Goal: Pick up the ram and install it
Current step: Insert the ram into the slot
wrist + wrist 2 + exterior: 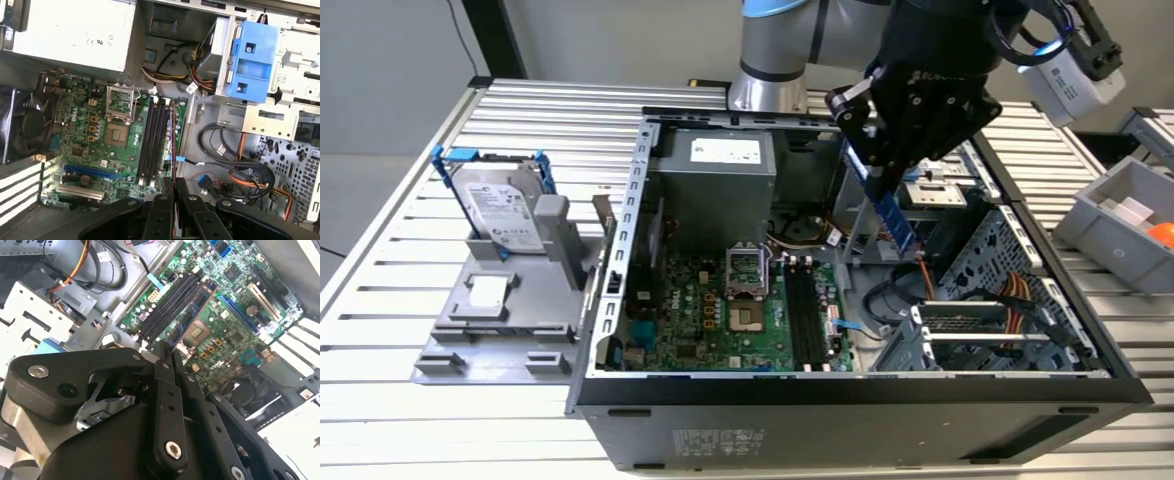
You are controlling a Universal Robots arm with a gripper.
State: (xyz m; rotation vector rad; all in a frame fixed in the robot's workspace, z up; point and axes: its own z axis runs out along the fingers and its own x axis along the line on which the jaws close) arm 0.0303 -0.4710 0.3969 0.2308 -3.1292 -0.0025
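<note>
Your scene was a slatted metal bench (400, 250) with an open computer case (854, 390) lying on it. Going from the exterior view's left, a grey hard drive (500, 205) stood in its stand beside the case, well away from your tool. Next came the green motherboard (720, 310) on the case floor, with its dark memory slots (803, 320) running lengthwise. Above those slots your tool (887, 165) was clenched on the ram (891, 215), the blue stick hanging below the fingers with its long axis tilted, lower end towards the slots but apart from them. In the second wrist view the ram (192, 310) reached out beyond the fingertips (164, 352), roughly parallel to the slots (167, 302) and beside them.
</note>
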